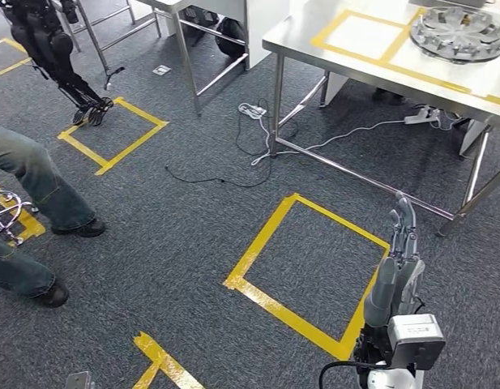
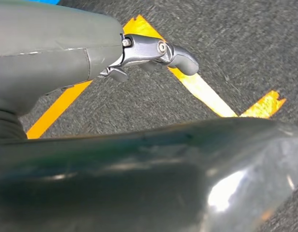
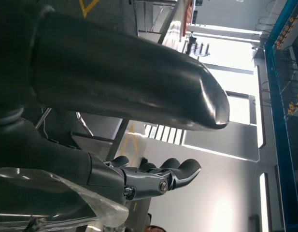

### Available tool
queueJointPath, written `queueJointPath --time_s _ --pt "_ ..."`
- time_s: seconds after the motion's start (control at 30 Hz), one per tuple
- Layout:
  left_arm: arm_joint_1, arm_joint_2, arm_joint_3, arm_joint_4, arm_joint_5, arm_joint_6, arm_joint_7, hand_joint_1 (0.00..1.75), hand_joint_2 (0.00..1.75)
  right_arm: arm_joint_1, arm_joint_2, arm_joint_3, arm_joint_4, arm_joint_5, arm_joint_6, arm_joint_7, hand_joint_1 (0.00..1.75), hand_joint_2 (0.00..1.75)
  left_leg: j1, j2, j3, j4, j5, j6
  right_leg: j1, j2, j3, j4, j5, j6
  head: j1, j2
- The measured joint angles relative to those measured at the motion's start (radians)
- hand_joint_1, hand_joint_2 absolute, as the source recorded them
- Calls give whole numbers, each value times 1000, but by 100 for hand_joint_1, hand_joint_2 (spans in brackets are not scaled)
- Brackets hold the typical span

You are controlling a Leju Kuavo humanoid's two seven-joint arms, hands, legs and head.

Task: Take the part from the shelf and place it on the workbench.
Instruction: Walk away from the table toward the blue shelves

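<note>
Steel surface [image 1: 382, 61] with yellow tape frames stands in the upper right of the head view, probably the marked place for the part, which I cannot find anywhere. Right hand [image 1: 401, 243] rises at lower right, fingers [image 3: 176, 171] loosely apart, empty; left hand [image 2: 150, 50] seems empty, though I cannot tell its fingers. No writing is readable.

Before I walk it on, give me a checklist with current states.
1. Right hand free: ok, fingers straight, nothing held.
2. Left hand free: ok, nothing held.
3. Shelf and part located: cannot tell.
4. Left taped rectangle on workbench bare: ok.
5. Floor free of snags: not ok, cables lie by the workbench leg.
6. Person at a distance: not ok, legs stand close on the left.
</note>
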Motion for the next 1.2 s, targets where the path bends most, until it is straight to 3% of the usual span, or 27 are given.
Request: queueJointPath --time_s 0.07,0.13,0.2,0.27,0.33,0.37,0.4,0.43,0.5,0.57,0.6,0.63,0.67,0.7,0.73,0.8,0.87,0.9,0.97,1.03,1.1,1.17,1.2 --pt "-1 -1 0 0 0 0 0 0 0 0 0 1 0 1 0 0 0 0 -6 20 24 -56 9 15 5 -16 -3 8 -4 11 2 0" --pt "2 -1 0 0 0 0 0 0 0 -1 0 2 0 1 0 0 0 0 -9 3 18 -58 14 33 6 -29 -4 8 -4 21 3 0" --pt "3 -2 0 0 0 0 0 0 0 -1 0 4 0 1 0 -1 0 0 -7 -14 13 -61 21 48 1 2 -18 35 -29 33 6 0" --pt "0 -2 1 0 -1 0 0 0 0 0 0 3 0 1 -1 -1 0 0 -5 -33 7 -63 27 60 -3 56 -67 142 -95 40 11 0" --pt "-2 -2 1 0 -1 0 0 0 0 0 -1 3 0 1 -1 -1 0 0 -6 -55 0 -63 32 65 -4 76 -128 275 -150 41 12 0" --pt "-1 -2 1 0 -1 0 0 0 0 0 -1 2 0 1 -1 -1 0 0 -7 -67 -2 -63 33 66 -4 79 -142 304 -152 40 12 0" --pt "0 -2 1 0 -1 0 0 0 0 0 -1 2 0 2 -1 -1 0 0 -8 -80 -3 -62 35 65 -4 81 -137 293 -134 38 12 0" --pt "0 -2 2 0 -1 0 0 0 0 0 -1 2 0 2 -1 -1 0 0 -8 -94 -3 -62 36 63 -4 87 -113 245 -100 34 12 0" --pt "-1 -3 3 0 -1 0 0 0 0 1 -1 2 0 3 -1 -1 0 0 -8 -120 -4 -61 39 57 -6 133 -46 104 -33 23 12 0" --pt "-3 -4 3 0 -3 0 0 0 0 1 -1 2 0 3 -2 -1 0 0 -6 -144 -15 -58 44 46 -8 176 -6 22 -14 19 12 0" --pt "-2 -4 4 0 -4 0 0 0 0 1 -1 2 0 4 -2 -1 0 0 -4 -155 -22 -58 49 39 -7 180 -2 14 -17 18 12 0" --pt "-1 -4 5 0 -4 -1 0 0 0 0 -1 3 -1 4 -3 -2 0 0 -2 -166 -27 -59 53 31 -7 169 1 9 -16 17 13 0" --pt "1 -3 5 0 -5 -1 0 0 0 0 -1 4 -1 4 -3 -1 0 0 -2 -161 -31 -56 53 25 -8 156 3 6 -12 14 12 0" --pt "2 -2 6 0 -5 0 0 0 0 0 0 5 -1 4 -3 -2 0 0 -4 -141 -37 -43 44 21 -10 141 6 1 -8 9 9 0" --pt "1 -2 7 0 -5 0 0 0 0 0 0 6 -1 4 -3 -2 0 0 -6 -113 -52 -11 23 17 -12 124 9 -4 -6 5 7 0" --pt "-1 -2 7 0 -6 0 0 0 0 1 0 6 -1 4 -3 -2 0 0 -6 -62 -106 112 -43 9 -10 90 12 -5 -7 -1 2 0" --pt "-1 -2 7 0 -6 -1 0 0 0 1 0 6 -1 5 -2 -2 0 0 -3 -52 -151 217 -80 3 -8 57 12 -4 -9 -2 1 0" --pt "0 -2 7 0 -6 -1 0 0 0 1 0 6 -1 5 -2 -2 0 0 -2 -51 -148 218 -71 2 -8 42 12 -4 -10 -2 1 0" --pt "2 0 8 0 -6 -1 0 0 0 1 0 7 -2 6 -2 -2 0 0 -3 -37 -88 113 -11 4 -8 17 16 -2 -15 2 1 0" --pt "0 1 8 0 -6 -2 -1 0 0 1 0 8 -5 7 -2 -2 0 0 -11 4 -21 -12 28 16 -3 -3 19 3 -22 10 1 0" --pt "-1 0 8 0 -6 -3 -1 0 0 1 0 10 -8 8 -2 -3 0 0 -18 23 -4 -52 29 29 3 -18 20 6 -28 18 2 0" --pt "1 0 8 0 -6 -3 -1 0 0 0 -1 11 -11 8 -2 -3 0 0 -16 3 -8 -53 33 40 2 -25 20 7 -33 28 3 0" --pt "1 -2 8 0 -6 -3 -1 0 0 1 -1 12 -14 9 -3 -3 0 0 -14 -6 -8 -55 35 45 0 -9 16 17 -44 33 4 0"
